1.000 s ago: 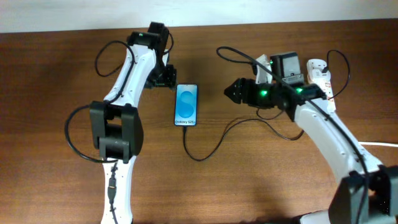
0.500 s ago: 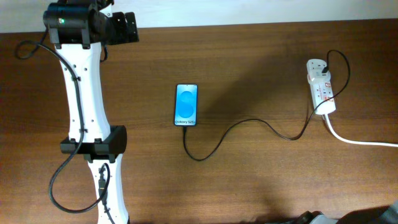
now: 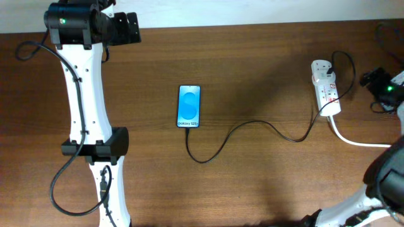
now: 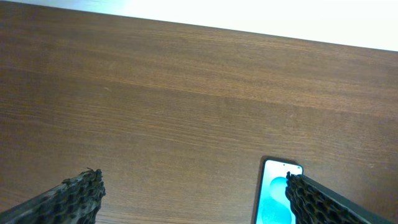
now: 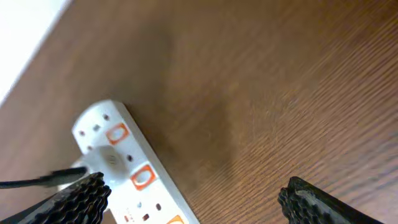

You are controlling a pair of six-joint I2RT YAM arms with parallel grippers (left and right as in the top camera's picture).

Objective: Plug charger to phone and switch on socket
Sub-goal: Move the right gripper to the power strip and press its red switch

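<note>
The phone [image 3: 189,106] lies flat mid-table with its blue screen up; its top part also shows in the left wrist view [image 4: 273,198]. The thin black charger [image 3: 252,123] runs from the phone's near edge in a long curve to the white socket [image 3: 326,88] at the right. In the right wrist view the socket [image 5: 127,168] shows orange switches, with a black lead [image 5: 37,180] going into it. My left gripper [image 3: 134,28] is open and empty at the far left back, its fingers [image 4: 74,200] wide apart. My right gripper [image 3: 371,78] is open and empty just right of the socket.
The socket's thick white cord [image 3: 360,142] runs off to the right edge. The left arm's white links [image 3: 85,94] stretch down the left side of the table. The table's back edge meets a white wall [image 4: 249,15].
Both arms have pulled back from the middle of the table. The left went to the far back left; the right left the view and has come back in at the right edge by the socket.
</note>
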